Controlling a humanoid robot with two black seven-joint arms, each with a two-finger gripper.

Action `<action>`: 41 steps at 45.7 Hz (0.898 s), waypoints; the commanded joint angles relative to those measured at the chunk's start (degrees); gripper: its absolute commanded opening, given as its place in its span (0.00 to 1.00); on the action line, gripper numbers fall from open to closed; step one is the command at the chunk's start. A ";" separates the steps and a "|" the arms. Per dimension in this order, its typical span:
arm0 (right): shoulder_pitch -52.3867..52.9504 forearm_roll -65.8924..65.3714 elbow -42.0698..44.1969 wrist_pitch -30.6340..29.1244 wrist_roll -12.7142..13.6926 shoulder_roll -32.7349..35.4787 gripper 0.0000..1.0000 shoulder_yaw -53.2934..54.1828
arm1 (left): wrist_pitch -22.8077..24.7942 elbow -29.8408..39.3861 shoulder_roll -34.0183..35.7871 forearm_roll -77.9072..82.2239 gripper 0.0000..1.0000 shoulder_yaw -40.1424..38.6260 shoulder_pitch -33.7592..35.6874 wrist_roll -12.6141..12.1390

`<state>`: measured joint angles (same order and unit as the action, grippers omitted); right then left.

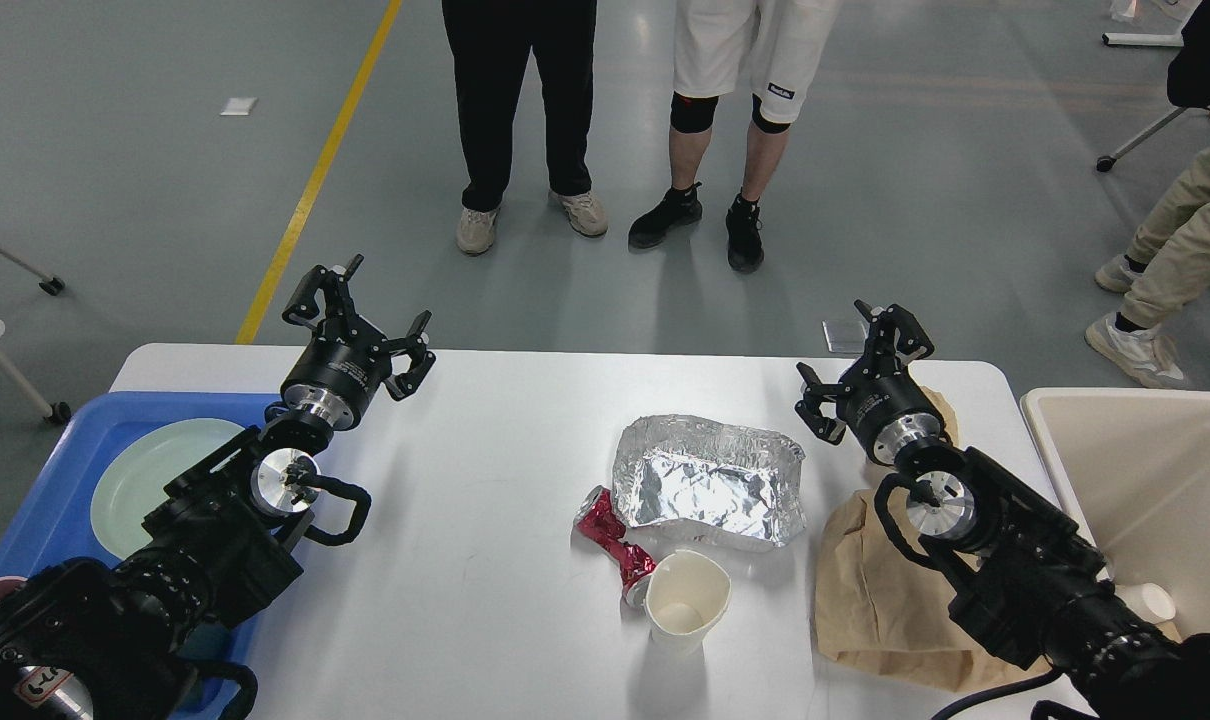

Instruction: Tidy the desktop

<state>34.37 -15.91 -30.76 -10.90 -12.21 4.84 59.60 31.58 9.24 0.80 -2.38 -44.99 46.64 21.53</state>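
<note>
The white desktop (485, 450) fills the lower middle of the head view. On it lie a crumpled foil tray (707, 480), a crushed red can (613, 545), a white paper cup (685, 598) and a brown paper bag (880, 590). My left gripper (363, 308) is open and empty, raised over the desktop's far left edge. My right gripper (858, 362) is open and empty, raised above the far right of the desktop, over the top of the bag. My right arm hides part of the bag.
A blue tray (55, 490) with a pale green plate (150, 480) sits at the left. A beige bin (1145, 480) stands at the right, with a small white cup (1145, 602) in it. Two people (625, 110) stand beyond the far edge; another sits at the far right.
</note>
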 commanded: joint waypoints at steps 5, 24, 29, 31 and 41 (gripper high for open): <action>0.00 0.00 0.00 0.00 0.00 0.00 1.00 -0.01 | 0.32 0.08 -0.36 0.01 0.97 0.17 -1.12 7.72; 0.00 0.00 0.00 0.00 0.00 0.00 1.00 -0.01 | 0.41 0.16 -0.44 0.01 0.97 0.43 -1.38 10.99; 0.00 0.00 0.00 0.00 0.00 0.00 1.00 -0.01 | 0.41 0.16 -0.44 0.01 0.97 0.43 -1.38 10.98; 0.00 0.00 0.00 0.00 0.00 0.00 1.00 0.08 | 0.41 0.16 -0.44 0.01 0.97 0.43 -1.38 10.90; 0.00 0.00 0.00 0.00 0.00 0.00 1.00 -0.01 | 0.41 0.16 -0.44 0.01 0.97 0.43 -1.38 10.99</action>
<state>34.37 -15.91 -30.76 -10.90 -12.22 4.84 59.60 31.99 9.45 0.35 -2.38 -44.56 45.24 32.49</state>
